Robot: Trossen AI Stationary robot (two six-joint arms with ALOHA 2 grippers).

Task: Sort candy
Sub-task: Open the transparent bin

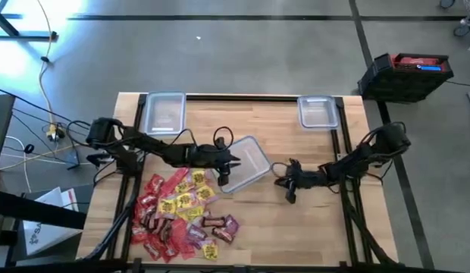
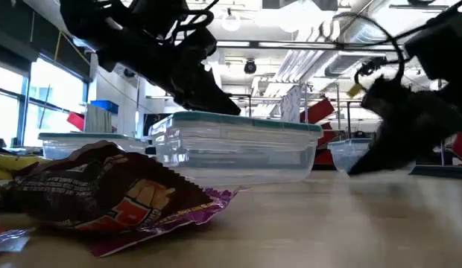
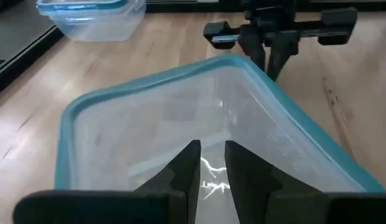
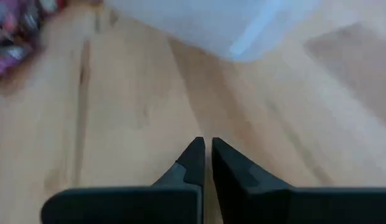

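Candy (image 2: 112,197) on wooden table (image 2: 350,223)

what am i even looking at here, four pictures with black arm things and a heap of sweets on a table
It is a two-armed robot at a light wooden table. One picture looks straight down, one looks level across the tabletop, and two come from cameras on the wrists. A heap of red, yellow, purple and brown wrapped candy lies near the left arm. Three clear rectangular plastic containers with blue rims stand on the table: two at the far edge and one in the middle. The left gripper is over the middle container, fingers slightly apart, holding nothing visible. The right gripper is shut over bare wood, empty.
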